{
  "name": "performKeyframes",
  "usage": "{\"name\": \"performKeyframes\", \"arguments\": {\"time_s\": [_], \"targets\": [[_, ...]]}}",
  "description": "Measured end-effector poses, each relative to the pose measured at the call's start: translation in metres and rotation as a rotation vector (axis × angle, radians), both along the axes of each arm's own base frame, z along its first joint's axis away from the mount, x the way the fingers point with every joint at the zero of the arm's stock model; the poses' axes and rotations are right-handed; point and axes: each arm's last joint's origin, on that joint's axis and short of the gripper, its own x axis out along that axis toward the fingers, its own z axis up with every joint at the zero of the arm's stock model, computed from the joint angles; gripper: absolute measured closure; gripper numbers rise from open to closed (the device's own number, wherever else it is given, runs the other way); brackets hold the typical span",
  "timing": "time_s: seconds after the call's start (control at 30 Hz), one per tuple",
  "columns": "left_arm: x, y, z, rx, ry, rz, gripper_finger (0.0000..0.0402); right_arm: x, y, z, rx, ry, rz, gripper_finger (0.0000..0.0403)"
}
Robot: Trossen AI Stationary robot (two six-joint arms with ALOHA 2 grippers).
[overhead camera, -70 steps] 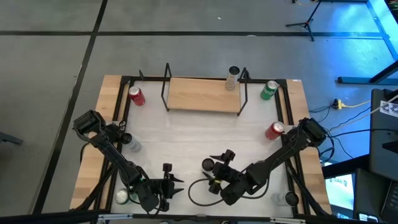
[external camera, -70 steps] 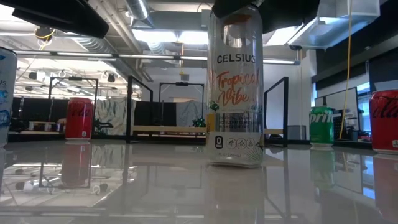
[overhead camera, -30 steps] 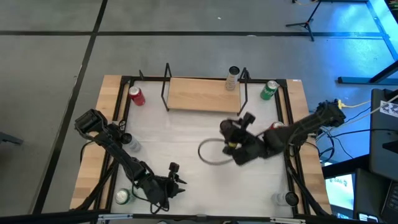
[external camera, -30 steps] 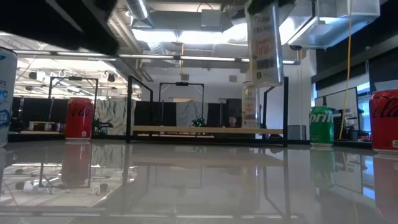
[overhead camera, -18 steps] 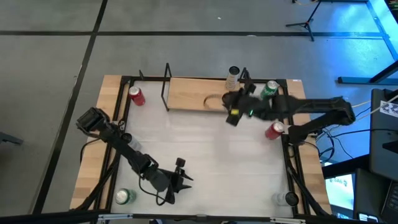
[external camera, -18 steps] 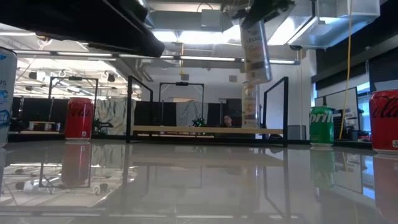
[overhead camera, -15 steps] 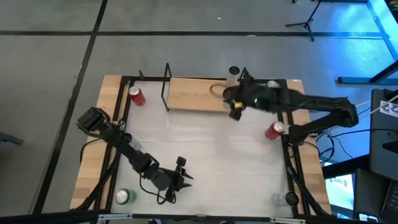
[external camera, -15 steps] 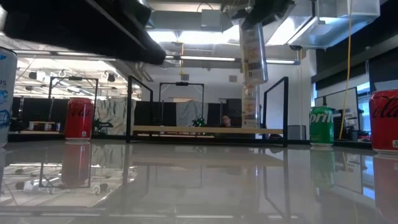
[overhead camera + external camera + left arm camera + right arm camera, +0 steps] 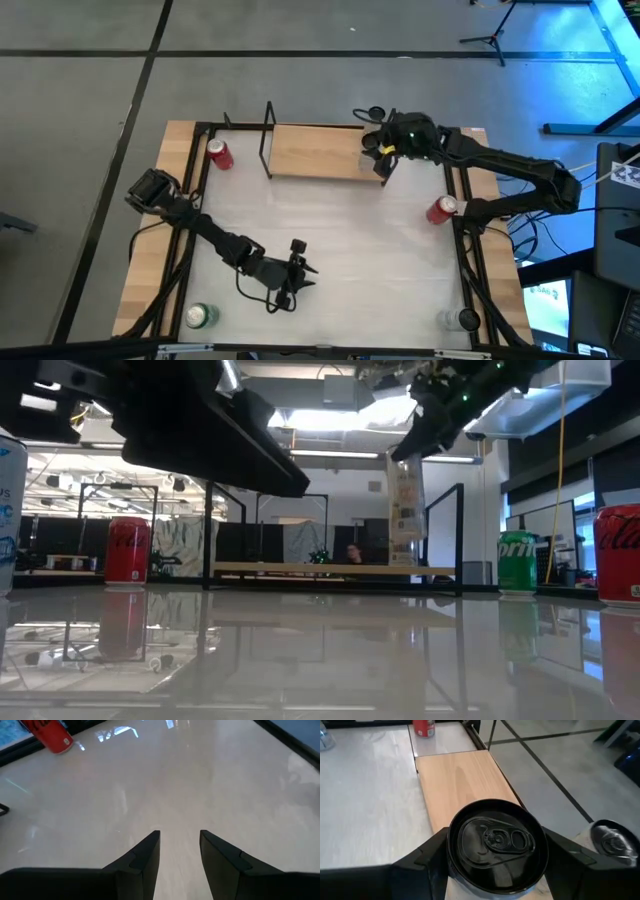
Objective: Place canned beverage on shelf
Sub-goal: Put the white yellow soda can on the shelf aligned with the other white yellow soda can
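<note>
The shelf is a light-wood board in a black rod frame at the table's far side. My right gripper is over its right end, shut on a tall pale can that stands upright. In the low view this can hangs just above the board. A second pale can stands on the shelf's right end close beside it. My left gripper stands open over bare tabletop near the table's middle, with nothing between its fingers. My right gripper pinches the can's upper wall just under the top rim, one finger on each side. The fingers slant down from the table's right side. The can hangs upright with its top up; whether its base touches the board I cannot tell.
A red can stands left of the shelf and another red can at the right edge. A green can is near left, a silver can near right. A green Sprite can stands right of the shelf.
My right gripper has shut on the can at the table's middle and carried it toward the far edge, to over the shelf's right end, and a little higher; the can stays upright. My left gripper has gone a little toward the table's right and far side, still open.
</note>
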Motion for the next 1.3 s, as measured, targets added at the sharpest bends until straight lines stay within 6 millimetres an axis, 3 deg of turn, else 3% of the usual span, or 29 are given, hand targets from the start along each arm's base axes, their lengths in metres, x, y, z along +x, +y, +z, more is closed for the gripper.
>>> {"name": "performKeyframes", "arguments": {"time_s": [0.43,0.77,1.2,1.3], "targets": [[0.001,0.001,0.002,-0.043,-0.027,0.062,0.0271,-0.016,-0.033,-0.023,-0.005,-0.041,-0.031,0.0165],[0.002,0.002,0.002,-0.046,-0.028,0.065,0.0271,-0.021,-0.039,-0.045,0.008,-0.037,-0.051,0.0165],[0.002,0.002,0.002,-0.045,-0.029,0.064,0.0271,-0.022,-0.040,-0.046,-0.002,-0.030,-0.057,0.0164],[0.002,0.002,0.002,-0.045,-0.029,0.064,0.0271,-0.022,-0.040,-0.046,-0.001,-0.026,-0.056,0.0111]]}}
